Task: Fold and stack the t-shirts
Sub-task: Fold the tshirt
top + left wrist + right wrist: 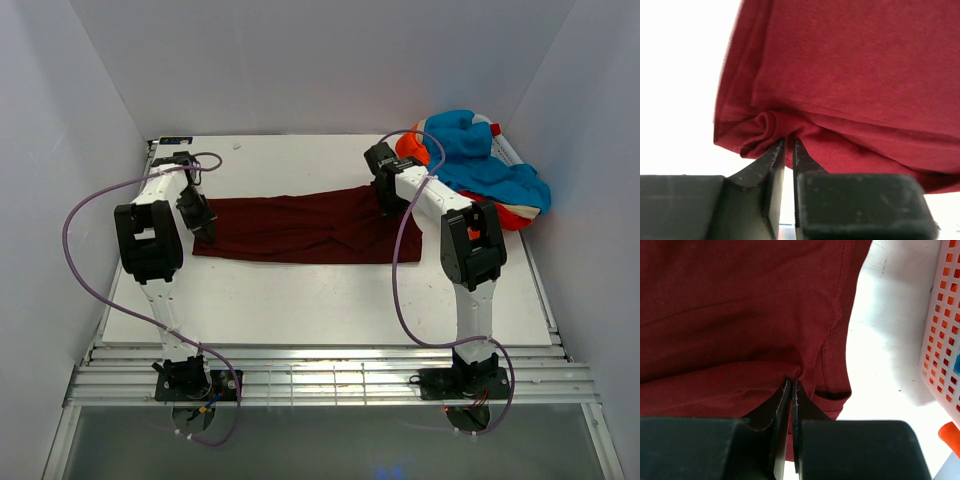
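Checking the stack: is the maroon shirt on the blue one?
No, the maroon shirt lies on the table, left of the blue shirt.

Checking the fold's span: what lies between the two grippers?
In the top view, a dark maroon cloth t-shirt stretches from left gripper to right gripper.

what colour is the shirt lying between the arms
The shirt is plain dark maroon, best in top external view.
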